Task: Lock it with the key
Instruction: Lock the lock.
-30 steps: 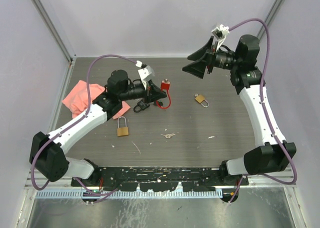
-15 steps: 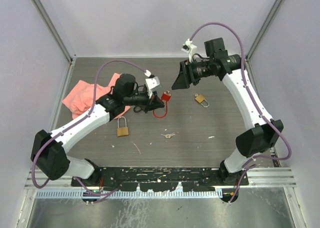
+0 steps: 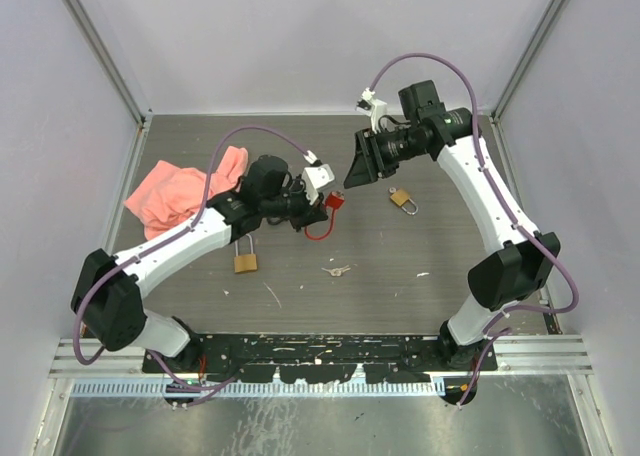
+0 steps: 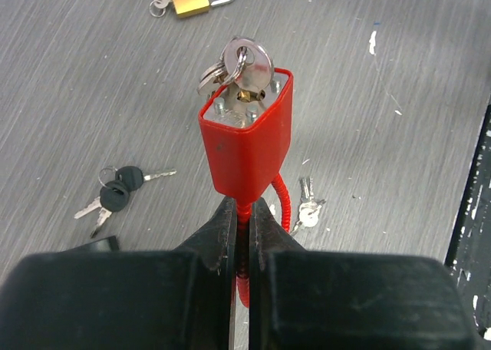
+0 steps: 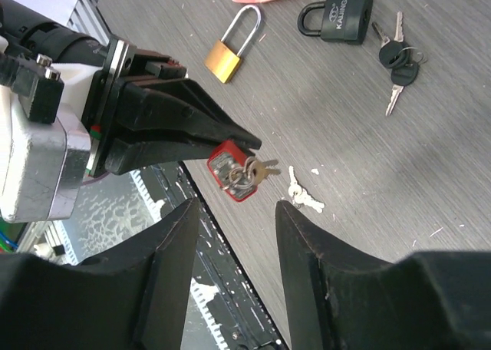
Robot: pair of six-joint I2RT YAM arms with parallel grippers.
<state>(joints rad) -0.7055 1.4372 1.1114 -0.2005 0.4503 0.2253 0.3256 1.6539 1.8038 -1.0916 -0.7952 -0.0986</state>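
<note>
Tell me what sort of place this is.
Probably a robot lab test cell: a grey table walled by plain panels on aluminium posts, with practice locks such as the red padlock and brass padlock.

The red padlock (image 4: 247,146) has a smooth, glossy plastic body; its key (image 4: 249,58) is bright metal. The left pincer (image 4: 244,212) is matt black plastic. The bench (image 4: 399,97) is matt grey with streaked grain. At ten o'clock lies pink cloth (image 3: 175,194).

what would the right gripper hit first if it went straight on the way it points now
Probably the key sticking out of the red padlock, which the left gripper holds up. It lies centred ahead of the open right gripper, though depth is hard to judge.
</note>
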